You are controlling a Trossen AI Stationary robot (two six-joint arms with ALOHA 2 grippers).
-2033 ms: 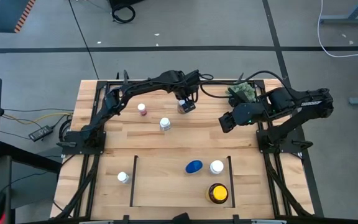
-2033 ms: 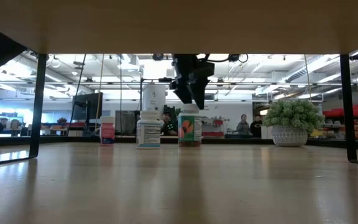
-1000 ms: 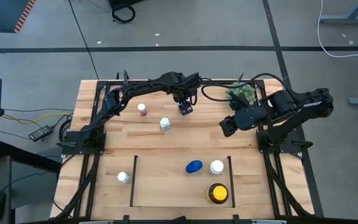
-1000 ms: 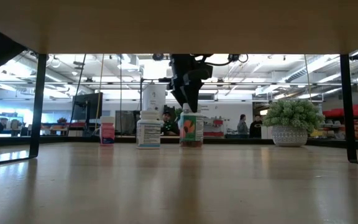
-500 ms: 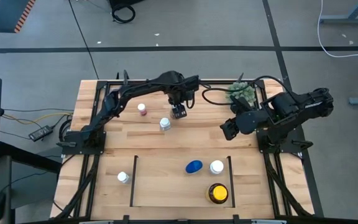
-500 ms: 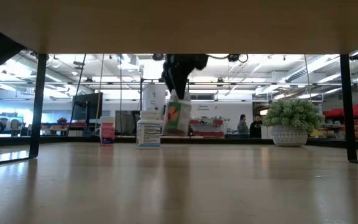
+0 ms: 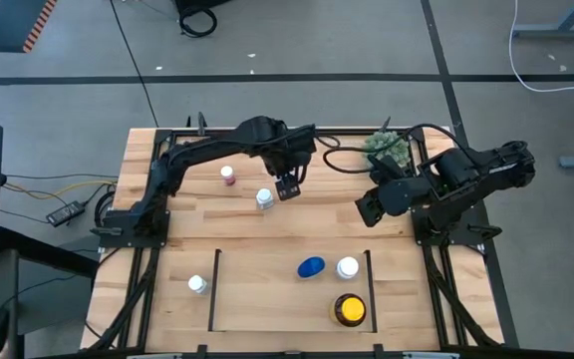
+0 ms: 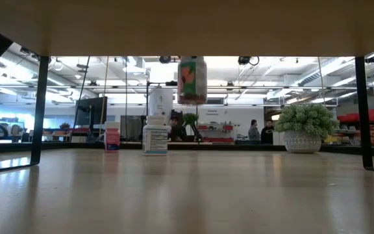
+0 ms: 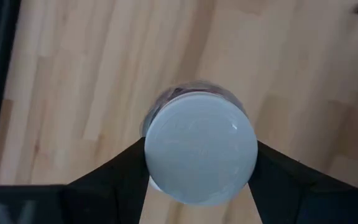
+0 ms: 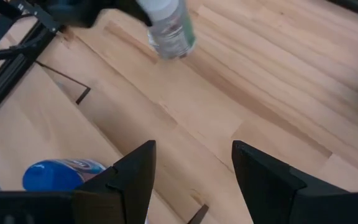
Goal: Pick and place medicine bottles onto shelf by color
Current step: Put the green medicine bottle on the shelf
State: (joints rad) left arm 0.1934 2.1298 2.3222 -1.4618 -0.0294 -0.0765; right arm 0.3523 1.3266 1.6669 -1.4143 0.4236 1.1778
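Note:
My left gripper is over the far middle of the table, shut on a white-capped bottle with an orange and green label. A white bottle and a reddish bottle stand on their bases just to its left. The shelf is the wood bay at the near edge. In it a blue bottle stands beside a white-capped one and the amber yellow-capped one. Another white-capped bottle stands left of the bay. My right gripper waits open at the right. My left gripper pinches the bottle at its white cap between the two fingers, one on each side. The fingers come from above, pointing down. The bottle hangs upright below them, lifted clear of the table.
A spiky green plant in a pot stands at the far right corner, behind my right arm. Black frame rails run along the table's sides. Bare wood lies between the far bottles and the bay. People show far off in the room.
My left gripper, shut on the labelled bottle, has risen and moved a little toward the near edge and the left. The bottle stood on the table a second ago, tipped as it came up, and now hangs upright well above the tabletop.

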